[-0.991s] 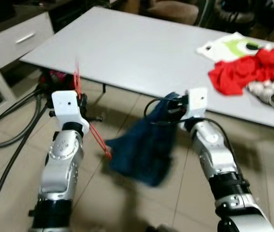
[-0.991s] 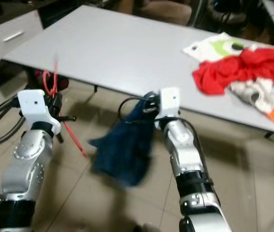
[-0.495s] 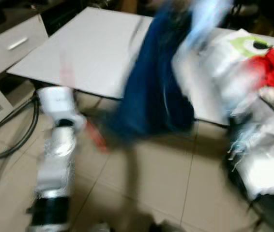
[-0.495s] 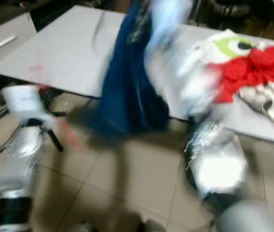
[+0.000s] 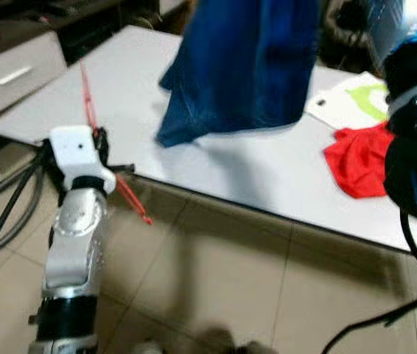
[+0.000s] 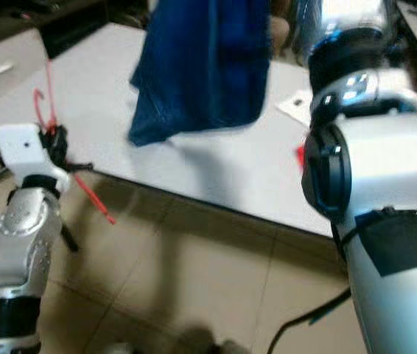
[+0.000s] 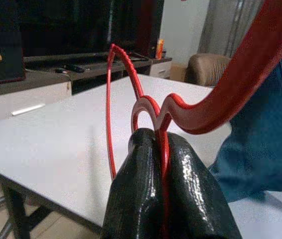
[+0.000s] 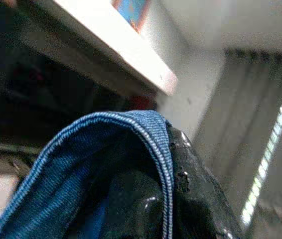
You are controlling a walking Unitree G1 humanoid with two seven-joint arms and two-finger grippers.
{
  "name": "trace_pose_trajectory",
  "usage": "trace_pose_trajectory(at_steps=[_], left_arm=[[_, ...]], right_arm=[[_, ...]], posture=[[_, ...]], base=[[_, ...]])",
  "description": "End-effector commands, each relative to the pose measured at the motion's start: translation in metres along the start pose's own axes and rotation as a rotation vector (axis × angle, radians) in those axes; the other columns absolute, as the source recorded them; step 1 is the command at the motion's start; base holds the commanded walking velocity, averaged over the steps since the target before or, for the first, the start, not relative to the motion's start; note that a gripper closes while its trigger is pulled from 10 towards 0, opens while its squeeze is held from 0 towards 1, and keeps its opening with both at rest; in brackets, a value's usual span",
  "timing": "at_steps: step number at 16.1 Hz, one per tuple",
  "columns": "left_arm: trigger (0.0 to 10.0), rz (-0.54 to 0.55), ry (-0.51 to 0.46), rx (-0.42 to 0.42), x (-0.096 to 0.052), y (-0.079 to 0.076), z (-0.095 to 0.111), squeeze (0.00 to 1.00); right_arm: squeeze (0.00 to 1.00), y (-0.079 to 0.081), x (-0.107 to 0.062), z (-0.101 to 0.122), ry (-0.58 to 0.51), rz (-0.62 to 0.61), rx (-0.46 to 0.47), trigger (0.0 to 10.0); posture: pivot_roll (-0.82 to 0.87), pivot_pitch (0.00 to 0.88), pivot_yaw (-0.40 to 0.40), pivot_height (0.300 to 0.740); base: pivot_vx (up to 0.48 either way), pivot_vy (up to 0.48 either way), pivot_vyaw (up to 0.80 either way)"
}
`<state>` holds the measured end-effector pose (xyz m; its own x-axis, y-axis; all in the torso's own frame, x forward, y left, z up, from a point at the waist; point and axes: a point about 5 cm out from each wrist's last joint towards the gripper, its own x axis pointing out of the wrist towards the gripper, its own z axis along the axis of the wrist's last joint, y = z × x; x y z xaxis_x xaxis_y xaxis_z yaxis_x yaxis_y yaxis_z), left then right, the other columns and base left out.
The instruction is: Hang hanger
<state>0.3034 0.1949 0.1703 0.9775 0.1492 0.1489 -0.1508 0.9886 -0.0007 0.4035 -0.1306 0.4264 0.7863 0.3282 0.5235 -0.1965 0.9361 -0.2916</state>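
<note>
Presently the left hand [image 7: 163, 199] is clamping the red hanger [image 7: 201, 112] at the white table [image 5: 194, 103] edge, while the right hand [image 8: 181, 199] is gripping blue denim [image 5: 245, 66] raised above it.

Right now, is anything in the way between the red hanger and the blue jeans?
Nothing visible blocks it. The left gripper has its fingers shut on the red hanger near the table edge. The blue jeans hang from the raised right gripper above the table, with open tabletop between them.
</note>
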Motion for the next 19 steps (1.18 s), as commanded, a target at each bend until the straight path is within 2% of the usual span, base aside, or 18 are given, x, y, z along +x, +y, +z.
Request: trace_pose_trajectory(at_steps=[1, 2, 3, 4, 5, 6, 7, 8, 9, 10, 11, 13, 14, 16, 17, 19], left_arm=[[10.0, 0.012, -0.041, 0.012, -0.002, 0.000, 0.009, 0.00], [10.0, 0.014, -0.058, 0.022, -0.003, 0.002, 0.012, 0.00], [10.0, 0.015, -0.066, 0.013, -0.004, 0.001, 0.014, 0.00], [10.0, 0.014, -0.076, 0.007, -0.004, 0.001, 0.018, 0.00], [10.0, 0.013, -0.085, 0.006, -0.002, 0.000, 0.022, 0.00], [10.0, 0.009, -0.093, 0.004, -0.001, -0.001, 0.025, 0.00], [10.0, 0.001, -0.100, 0.006, 0.001, -0.002, 0.027, 0.00], [10.0, -0.004, -0.103, 0.008, 0.003, -0.002, 0.029, 0.00], [10.0, -0.006, -0.102, 0.009, 0.004, -0.002, 0.029, 0.00], [10.0, -0.004, -0.097, 0.010, 0.005, -0.001, 0.029, 0.00], [10.0, -0.002, -0.096, 0.012, 0.005, -0.001, 0.028, 0.00], [10.0, 0.002, -0.094, 0.014, 0.005, -0.001, 0.028, 0.00], [10.0, 0.011, -0.087, 0.025, 0.002, 0.001, 0.025, 0.00], [10.0, 0.013, -0.080, 0.027, 0.003, 0.001, 0.024, 0.00], [10.0, 0.012, -0.079, 0.029, 0.003, 0.001, 0.024, 0.00], [10.0, 0.004, -0.078, 0.033, 0.004, -0.001, 0.024, 0.00]], right_arm=[[0.00, -0.011, -0.014, -0.030, 0.076, -0.057, -0.018, 0.0], [0.00, -0.012, -0.026, -0.057, 0.164, -0.106, 0.015, 6.8], [0.00, -0.012, -0.035, -0.076, 0.233, -0.143, 0.062, 6.8], [0.00, -0.003, -0.060, -0.122, 0.417, -0.218, 0.226, 10.0], [0.00, 0.016, -0.080, -0.154, 0.551, -0.225, 0.350, 10.0], [0.00, 0.035, -0.089, -0.168, 0.610, -0.169, 0.372, 10.0], [0.00, 0.054, -0.092, -0.175, 0.641, -0.072, 0.333, 10.0], [0.00, 0.064, -0.092, -0.176, 0.644, -0.004, 0.298, 10.0], [0.00, 0.077, -0.089, -0.174, 0.625, 0.084, 0.222, 10.0], [0.00, 0.085, -0.081, -0.165, 0.555, 0.149, 0.156, 10.0], [1.00, 0.089, -0.077, -0.158, 0.492, 0.188, 0.124, 10.0], [1.00, 0.092, -0.071, -0.149, 0.413, 0.197, 0.123, 10.0], [1.00, 0.097, -0.068, -0.141, 0.337, 0.232, 0.117, 10.0], [1.00, 0.100, -0.073, -0.148, 0.358, 0.248, 0.134, 10.0], [1.00, 0.101, -0.078, -0.154, 0.395, 0.236, 0.189, 10.0], [1.00, 0.095, -0.088, -0.170, 0.490, 0.101, 0.470, 10.0]], posture=[[0.15, 0.040, -0.073, 0.740], [0.16, 0.045, -0.074, 0.740], [0.16, 0.047, -0.075, 0.740], [0.15, 0.049, -0.068, 0.740], [0.15, 0.051, -0.064, 0.740], [0.15, 0.053, -0.058, 0.740], [0.15, 0.053, -0.051, 0.740], [0.14, 0.052, -0.048, 0.740], [0.14, 0.052, -0.042, 0.740], [0.14, 0.053, -0.042, 0.740], [0.14, 0.053, -0.043, 0.740], [0.14, 0.054, -0.045, 0.740], [0.14, 0.052, -0.047, 0.740], [0.14, 0.047, -0.051, 0.740], [0.14, 0.046, -0.050, 0.740], [0.14, 0.043, -0.049, 0.740]], base=[[0.428, 0.000, 0.00], [0.428, 0.000, 0.00], [0.428, 0.000, 0.00], [0.000, 0.000, 0.00], [0.000, 0.000, 0.00], [0.000, 0.000, 0.00], [0.000, 0.000, 0.00], [0.000, 0.000, 0.00], [0.000, 0.000, 0.00], [0.000, 0.000, 0.00], [0.000, 0.000, 0.00], [0.000, 0.000, 0.00], [0.000, 0.000, 0.00], [0.000, 0.000, 0.00], [0.000, 0.000, 0.00], [0.000, 0.000, 0.00]])
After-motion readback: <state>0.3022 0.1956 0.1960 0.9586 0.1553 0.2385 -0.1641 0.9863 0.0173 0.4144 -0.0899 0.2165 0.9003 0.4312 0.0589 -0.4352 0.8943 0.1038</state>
